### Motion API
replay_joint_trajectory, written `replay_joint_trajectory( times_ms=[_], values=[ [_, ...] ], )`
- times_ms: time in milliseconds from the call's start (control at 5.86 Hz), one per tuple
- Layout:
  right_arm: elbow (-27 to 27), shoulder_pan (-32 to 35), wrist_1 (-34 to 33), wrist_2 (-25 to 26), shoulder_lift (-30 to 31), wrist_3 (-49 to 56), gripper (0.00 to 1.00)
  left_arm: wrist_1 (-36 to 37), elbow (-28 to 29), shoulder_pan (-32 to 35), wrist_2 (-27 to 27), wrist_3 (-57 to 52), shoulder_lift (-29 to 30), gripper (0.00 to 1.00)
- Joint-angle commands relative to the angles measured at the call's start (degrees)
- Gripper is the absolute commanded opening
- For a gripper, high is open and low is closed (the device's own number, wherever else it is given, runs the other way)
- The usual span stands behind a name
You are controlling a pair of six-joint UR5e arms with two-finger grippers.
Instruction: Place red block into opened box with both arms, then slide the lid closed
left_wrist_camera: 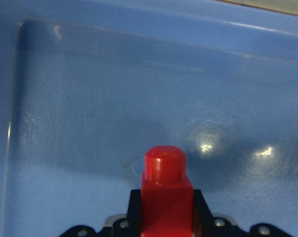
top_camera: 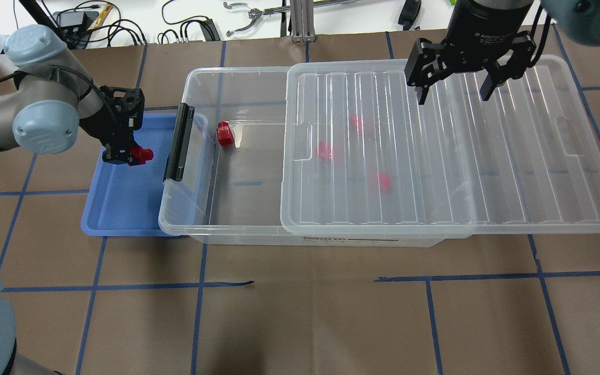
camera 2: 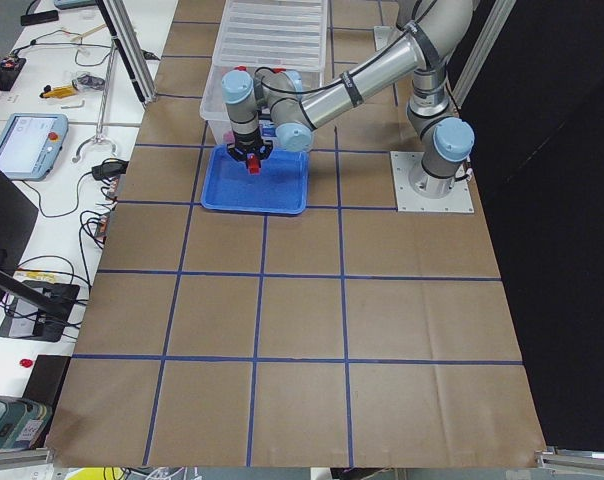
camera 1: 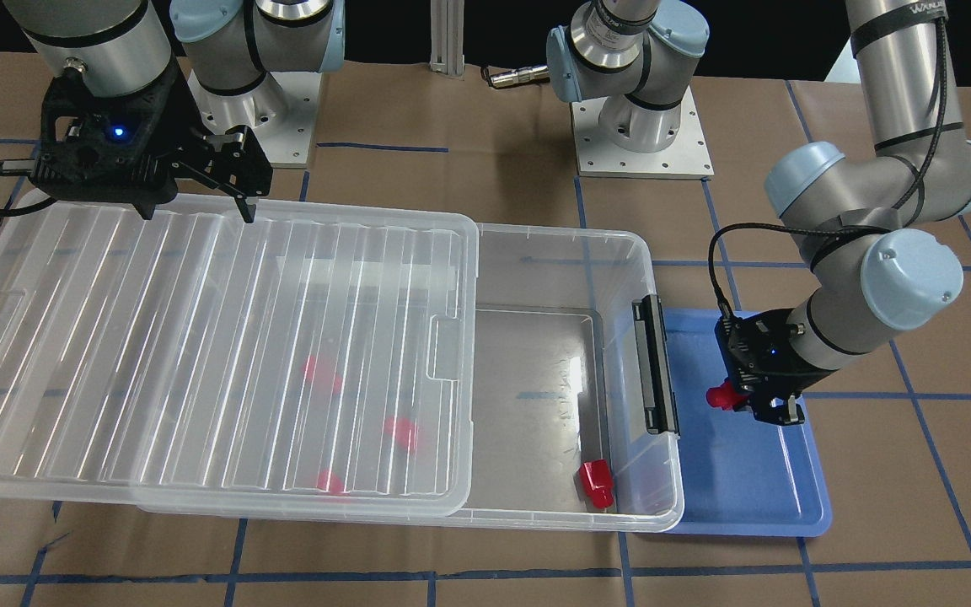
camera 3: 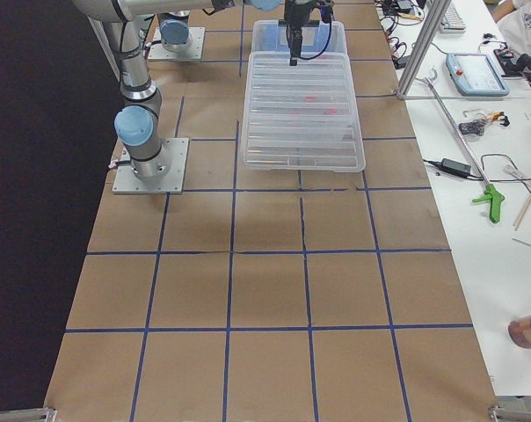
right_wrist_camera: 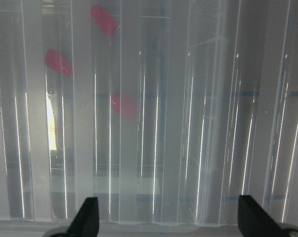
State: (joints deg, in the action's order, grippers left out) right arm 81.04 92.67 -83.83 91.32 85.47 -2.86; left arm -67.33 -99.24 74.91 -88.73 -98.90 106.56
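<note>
The left end effector [top_camera: 129,155] was closed on a small bright red plastic block [top_camera: 142,154]. It held the block over the shallow blue plastic tray [top_camera: 123,213] at the left end of the brown paper-covered table [top_camera: 305,323]. The block was just left of the black clip bar [top_camera: 177,141] on the large shallow clear plastic box [top_camera: 185,213]. The left wrist view showed the grip closely: the block's body sat between the black pads, its rounded nub pointing out over the tray floor. Whether the block cleared that floor could not be told.

The ribbed clear plastic lid [top_camera: 487,172] lay slid to the right, covering the box's right part and overhanging its right end, so the left part was open. In that open part a second red block [top_camera: 224,134] lay on the box floor, toward the far side near the clip bar. Three more red blocks [top_camera: 324,150] showed only as blurred pink shapes through the lid, largest in the right wrist view.

The right end effector [top_camera: 454,94] hung over the lid's far edge, open, with nothing between its widely spread fingers [right_wrist_camera: 87,219]. The overhead view placed it along that edge, while the wrist view showed only ribs beneath. No view showed whether it touched the lid.
</note>
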Motion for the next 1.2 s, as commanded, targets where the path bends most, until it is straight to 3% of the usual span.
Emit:
replay_joint_trajectory(
  times_ms=[0, 341, 512, 1024],
  values=[
    [0.1, -0.3, 0.2, 0.0, 0.0, 0.0, 1.0, -14.0, 2.1, 0.1, 0.4, 1.1, -10.8, 0.05],
    [0.0, -0.4, 0.6, -0.1, 0.1, 0.0, 1.0, -19.5, 3.3, 0.5, 2.0, 2.5, -16.0, 0.05],
    [0.0, -0.4, 0.7, 0.0, 0.1, 0.0, 1.0, -19.1, 3.4, 2.8, 5.4, 5.8, -16.2, 0.05],
    [0.1, -0.4, 0.7, 0.1, 0.1, 0.0, 1.0, -17.8, 3.3, 12.8, 5.4, 11.1, -13.4, 0.05]
  ],
)
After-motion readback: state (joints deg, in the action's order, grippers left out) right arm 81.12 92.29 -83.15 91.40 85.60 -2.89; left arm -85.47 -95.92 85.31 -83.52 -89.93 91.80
